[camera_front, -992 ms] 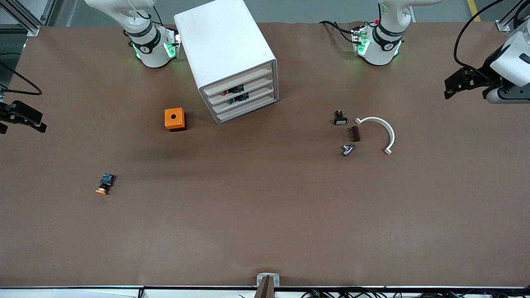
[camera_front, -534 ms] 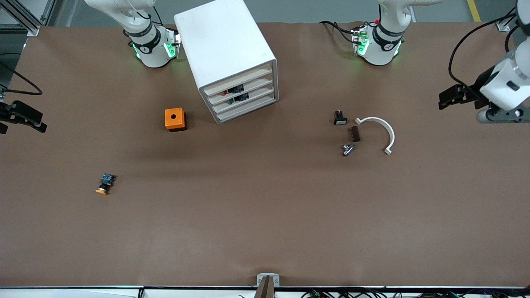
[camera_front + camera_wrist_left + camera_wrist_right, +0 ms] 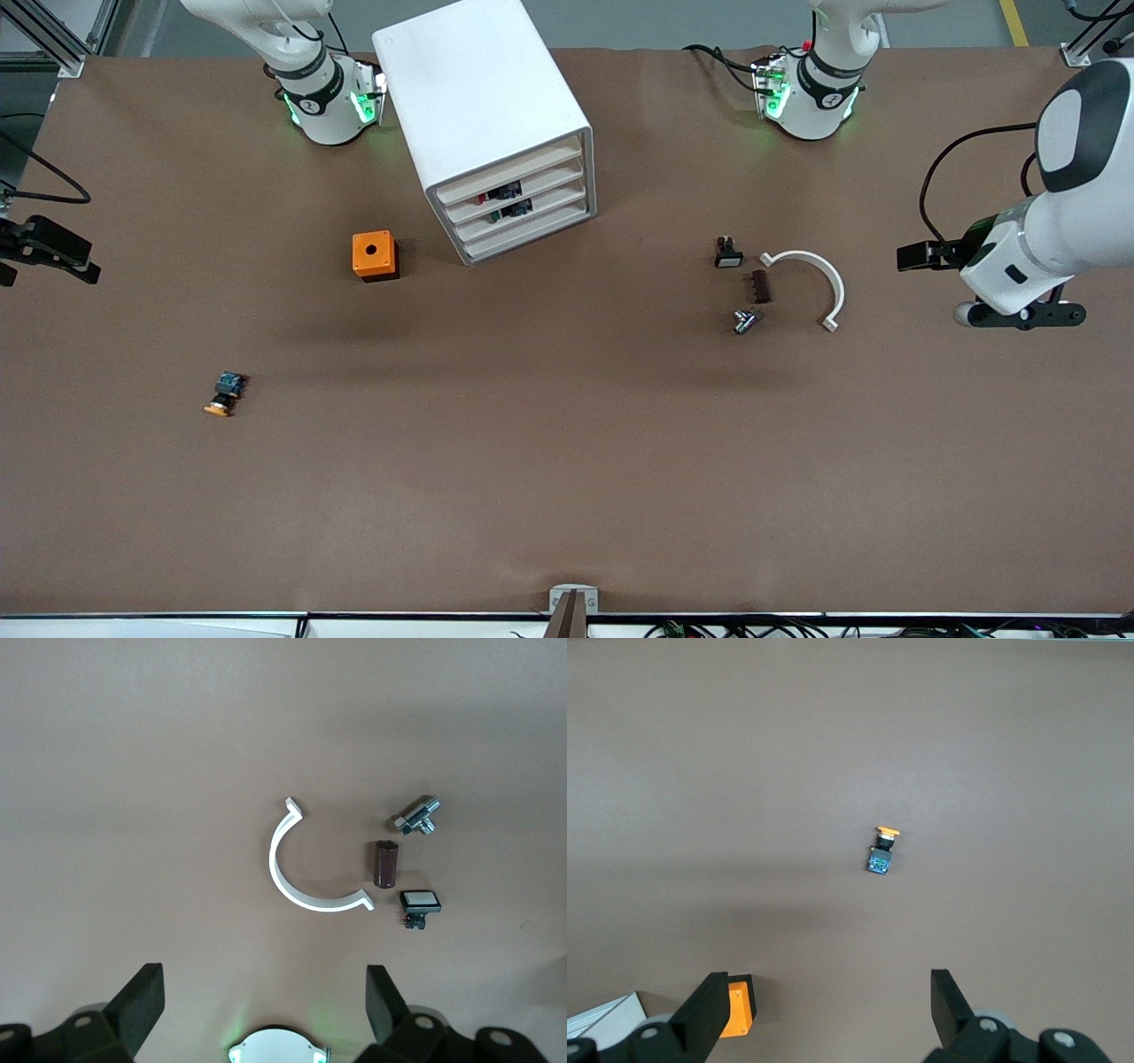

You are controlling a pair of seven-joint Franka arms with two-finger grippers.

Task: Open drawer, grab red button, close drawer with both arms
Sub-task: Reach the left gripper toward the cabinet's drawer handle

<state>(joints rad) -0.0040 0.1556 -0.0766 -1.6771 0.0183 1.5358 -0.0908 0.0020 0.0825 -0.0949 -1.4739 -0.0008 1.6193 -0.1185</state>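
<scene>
The white cabinet (image 3: 483,106) stands near the right arm's base, and its corner shows in the right wrist view (image 3: 602,1017). Its second drawer (image 3: 540,183) is shut, and the button's red cap (image 3: 484,197) and dark block show through its front. My left gripper (image 3: 921,256) is open and empty over the table at the left arm's end, beside a white curved piece; its fingers stand wide apart in the left wrist view (image 3: 263,981). My right gripper (image 3: 53,251) is open and empty over the table's edge at the right arm's end, as the right wrist view (image 3: 830,985) shows.
An orange cube with a round hole (image 3: 374,255) (image 3: 735,1008) sits beside the cabinet. An orange-capped button (image 3: 224,393) (image 3: 881,853) lies nearer the camera. A white curved piece (image 3: 834,276) (image 3: 292,881), a small switch (image 3: 727,253), a brown cylinder (image 3: 757,286) and a metal fitting (image 3: 744,320) lie together.
My left arm has swung in from the table's end, and its gripper has come toward the white curved piece. The right arm has not moved.
</scene>
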